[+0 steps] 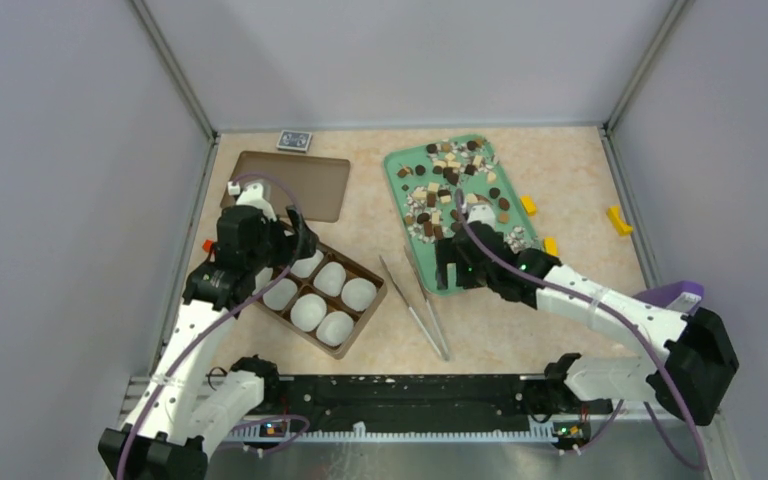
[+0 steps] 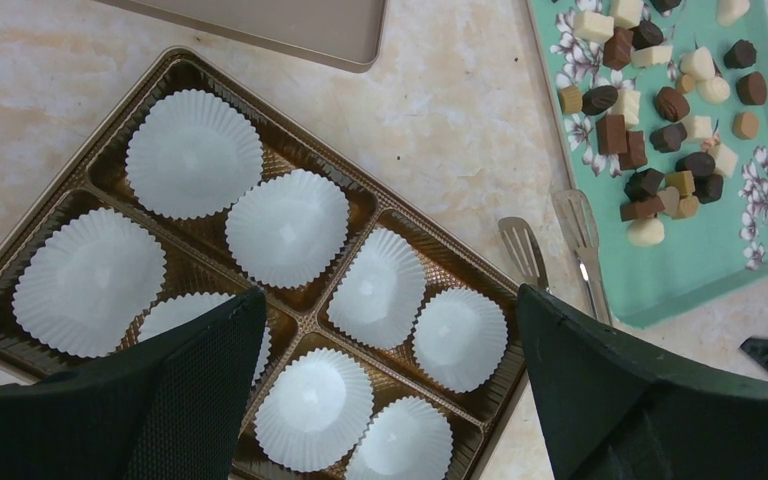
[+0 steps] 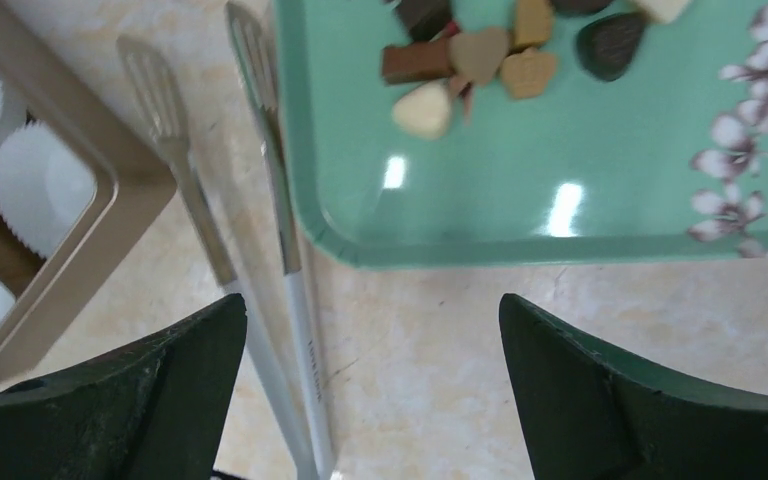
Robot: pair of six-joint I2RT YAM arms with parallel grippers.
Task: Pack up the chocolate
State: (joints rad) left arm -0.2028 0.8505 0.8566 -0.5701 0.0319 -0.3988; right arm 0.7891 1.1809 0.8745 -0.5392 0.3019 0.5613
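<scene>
Packing has not begun. The right gripper (image 3: 368, 305), jaws spread wide and empty, hangs over the near lip of the green tray (image 3: 560, 130). The chocolate (image 3: 480, 55) lies scattered on that tray, ahead of its fingertips. A pair of tongs (image 3: 285, 200) lies just to its left on the table. The left gripper (image 2: 390, 295), equally wide and empty, hovers above the box (image 2: 305, 318) of paper cups (image 2: 287, 227), none yet filled. The next move likely calls for reaching forward to pinch one small piece, or first taking up the tongs.
</scene>
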